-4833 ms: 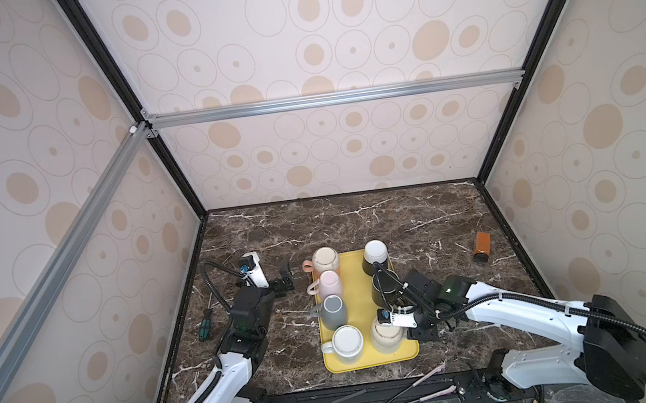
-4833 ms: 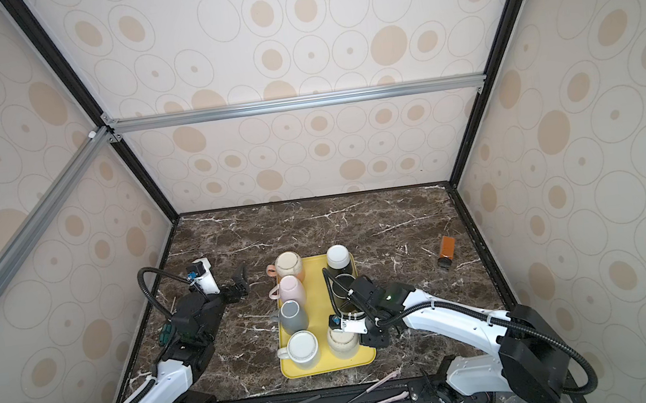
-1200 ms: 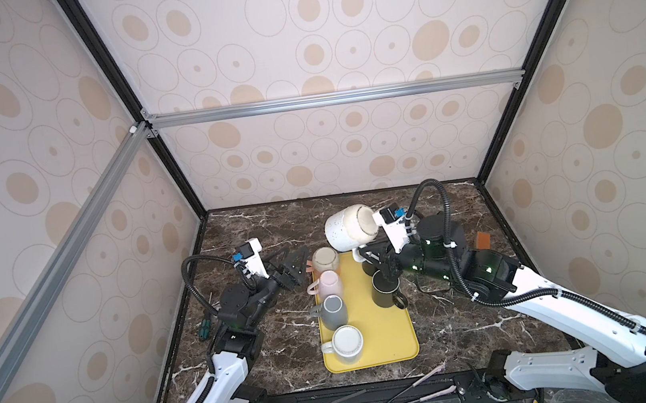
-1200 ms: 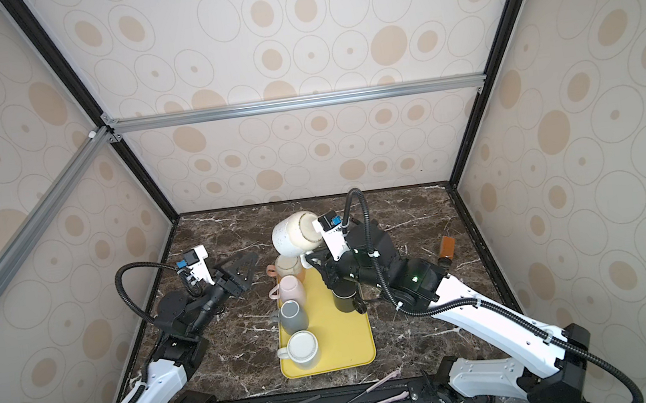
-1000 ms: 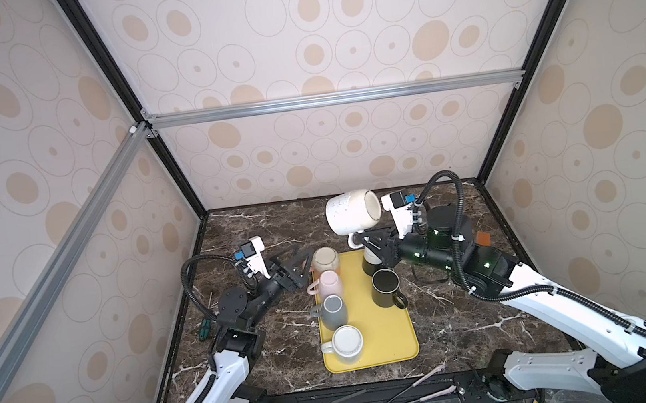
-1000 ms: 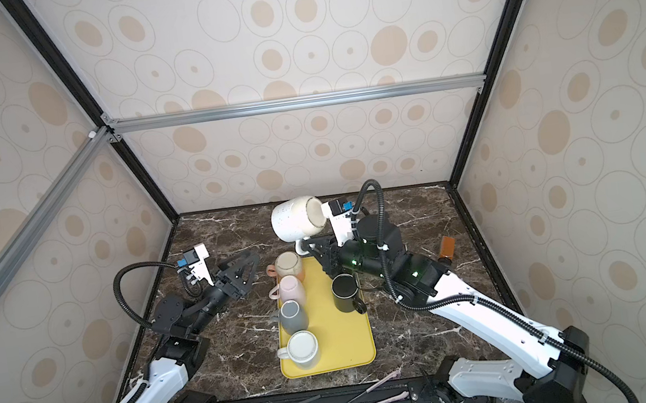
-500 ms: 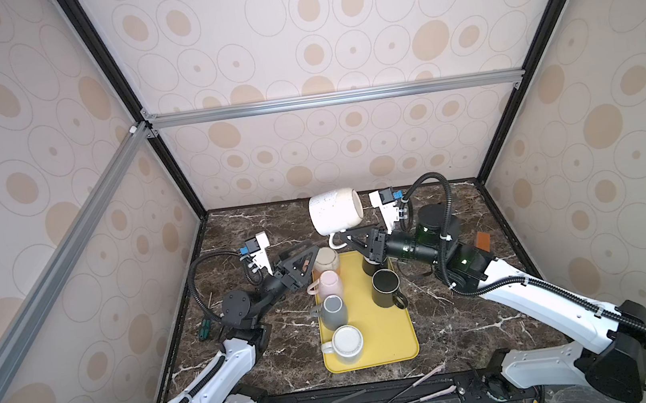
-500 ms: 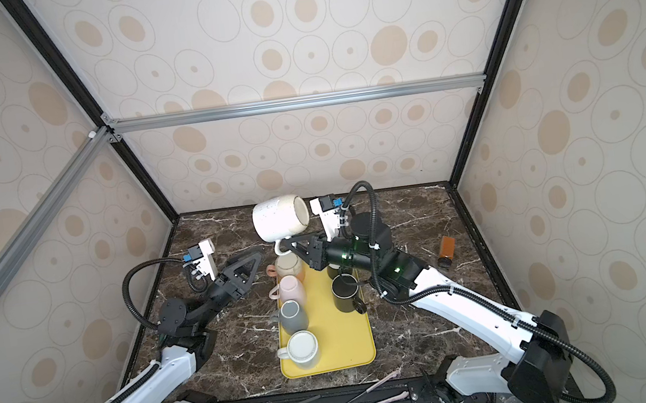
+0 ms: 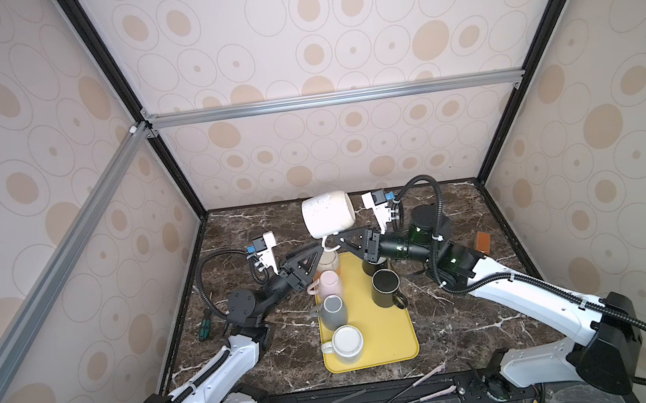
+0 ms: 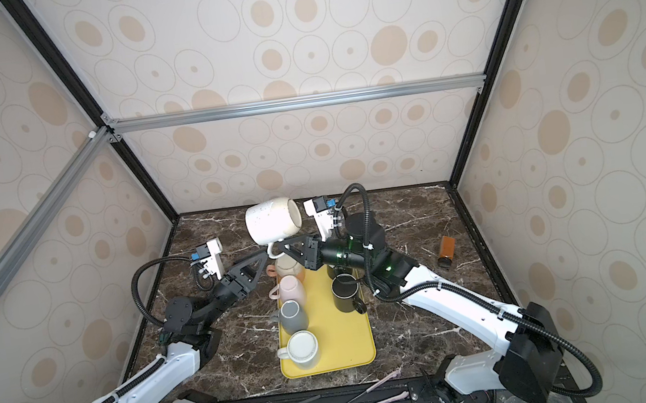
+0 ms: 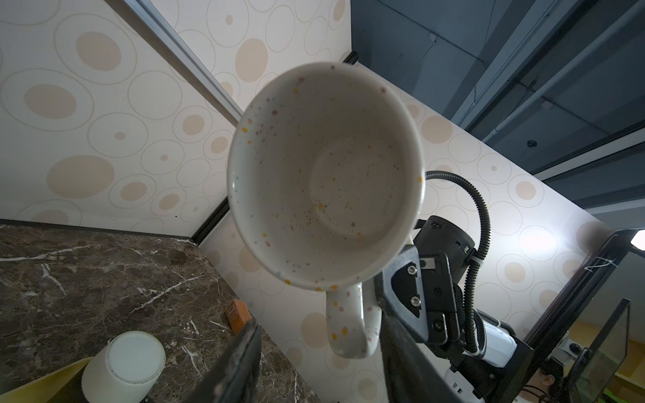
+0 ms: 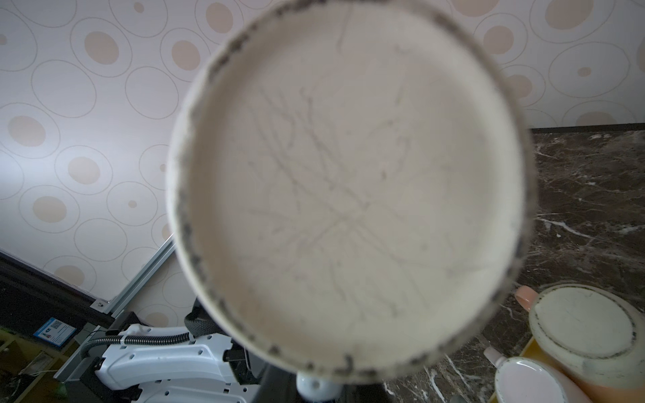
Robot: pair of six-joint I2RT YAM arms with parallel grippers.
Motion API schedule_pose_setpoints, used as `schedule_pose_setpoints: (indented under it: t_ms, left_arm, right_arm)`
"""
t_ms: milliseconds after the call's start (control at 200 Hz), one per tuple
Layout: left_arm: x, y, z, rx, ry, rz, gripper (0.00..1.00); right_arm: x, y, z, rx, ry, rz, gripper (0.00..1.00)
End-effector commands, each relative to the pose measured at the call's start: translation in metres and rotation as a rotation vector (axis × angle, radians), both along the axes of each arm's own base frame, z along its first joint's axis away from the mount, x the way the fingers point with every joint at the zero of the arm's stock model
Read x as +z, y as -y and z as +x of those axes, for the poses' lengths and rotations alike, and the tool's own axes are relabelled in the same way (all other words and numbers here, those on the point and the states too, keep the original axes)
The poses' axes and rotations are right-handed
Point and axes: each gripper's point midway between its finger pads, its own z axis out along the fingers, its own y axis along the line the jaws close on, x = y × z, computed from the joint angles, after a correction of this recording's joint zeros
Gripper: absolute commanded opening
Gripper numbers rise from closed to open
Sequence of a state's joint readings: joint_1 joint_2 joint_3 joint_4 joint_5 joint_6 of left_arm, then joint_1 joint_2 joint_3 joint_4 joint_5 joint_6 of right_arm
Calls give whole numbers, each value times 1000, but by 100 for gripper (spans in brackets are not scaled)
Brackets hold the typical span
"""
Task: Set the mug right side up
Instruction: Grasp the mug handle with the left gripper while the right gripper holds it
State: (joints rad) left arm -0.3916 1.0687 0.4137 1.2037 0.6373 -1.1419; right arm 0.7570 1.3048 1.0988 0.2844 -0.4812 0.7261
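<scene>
Pointing mouth leftward — mug (image 9: 327, 214) axis near-horizontal, handle down.

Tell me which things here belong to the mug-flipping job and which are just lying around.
Job: speckled mug, right gripper holding its handle, left gripper, yellow tray.
Lying about: orange container, green-handled tool, tweezers.

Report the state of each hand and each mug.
speckled mug: in the air, on its side.
right hand: shut on the speckled mug's handle.
left hand: open, straddling that handle.
black mug: upright on the tray.
pink mug: upside down.
tan mug: upside down.
grey mug, white mug: standing, orientation unclear.
</scene>
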Motion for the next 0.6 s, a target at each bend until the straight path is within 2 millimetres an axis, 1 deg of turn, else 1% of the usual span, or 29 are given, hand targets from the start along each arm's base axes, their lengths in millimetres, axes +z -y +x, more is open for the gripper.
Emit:
schedule_pose_setpoints:
  t_ms: [0, 95, 250, 345, 595]
  left_arm:
    - [25, 2, -7, -26, 69, -41, 50]
    - [26, 4, -7, -33, 69, -45, 45]
    - [26, 5, -6, -36, 69, -49, 43]
    - [26, 6, -6, -40, 66, -51, 35]
    - [25, 7, -7, -46, 64, -54, 32]
  right_arm:
    - [49, 1, -9, 38, 130, 134, 0]
    - [46, 0, -8, 40, 123, 133, 0]
    - [42, -3, -7, 50, 115, 133, 0]
    - [40, -4, -5, 50, 110, 136, 0]
    - [34, -10, -3, 69, 106, 127, 0]
